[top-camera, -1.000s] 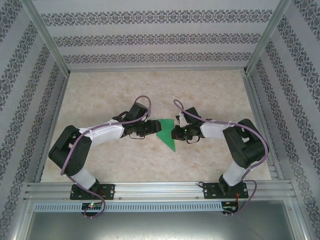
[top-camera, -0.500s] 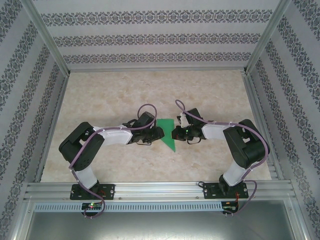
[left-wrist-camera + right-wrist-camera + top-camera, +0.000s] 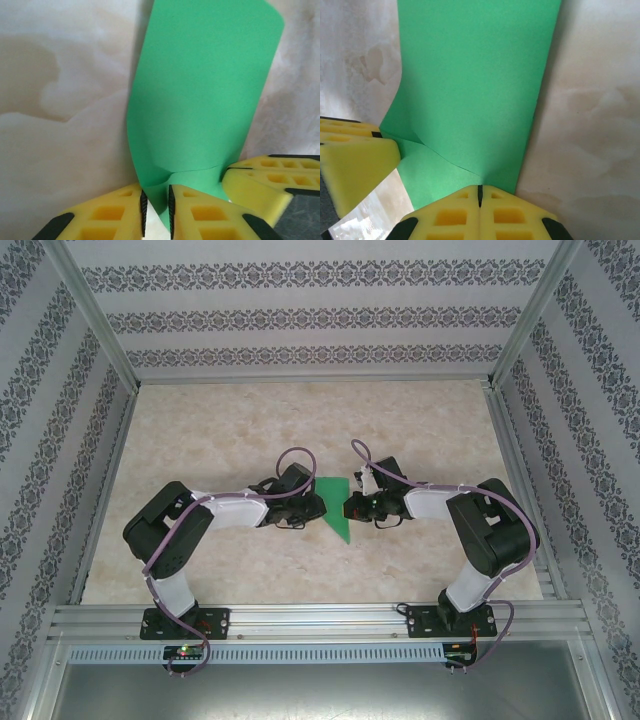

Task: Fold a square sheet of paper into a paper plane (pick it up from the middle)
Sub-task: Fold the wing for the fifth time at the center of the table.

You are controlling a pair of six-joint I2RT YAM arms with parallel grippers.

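Pale marble-patterned table [image 3: 420, 420] boxed in by patterned walls [image 3: 320, 315] sets the scene, and the sheet of paper [image 3: 337, 498] lies at the table's middle, between the two arms.

It is already creased to a narrower, tapering shape. In the overhead view its broad, square-cut end sits toward 12 o'clock and it narrows to a point at about 5 o'clock, so the long axis runs roughly from 12 to 5. Through the left wrist camera the sheet [image 3: 200, 90] curls up off the table near the fingers rather than lying flat. Through the right wrist camera the sheet [image 3: 475, 85] shows a crease running toward the fingers.

The left gripper [image 3: 318, 508] meets the paper from 9 o'clock. Its yellow pads [image 3: 115, 215] stand a narrow gap apart with the paper's edge between them, so the left gripper [image 3: 156, 192] is not clenched on it. The right gripper [image 3: 350, 506] comes in from 3 o'clock, and at the wrist the right gripper [image 3: 480, 187] has its pads [image 3: 450, 217] pressed together with the green edge running into the seam, apparently pinching it.

Opposed mid-length holds like these probably serve to steady one side while the other is lifted for the next fold.
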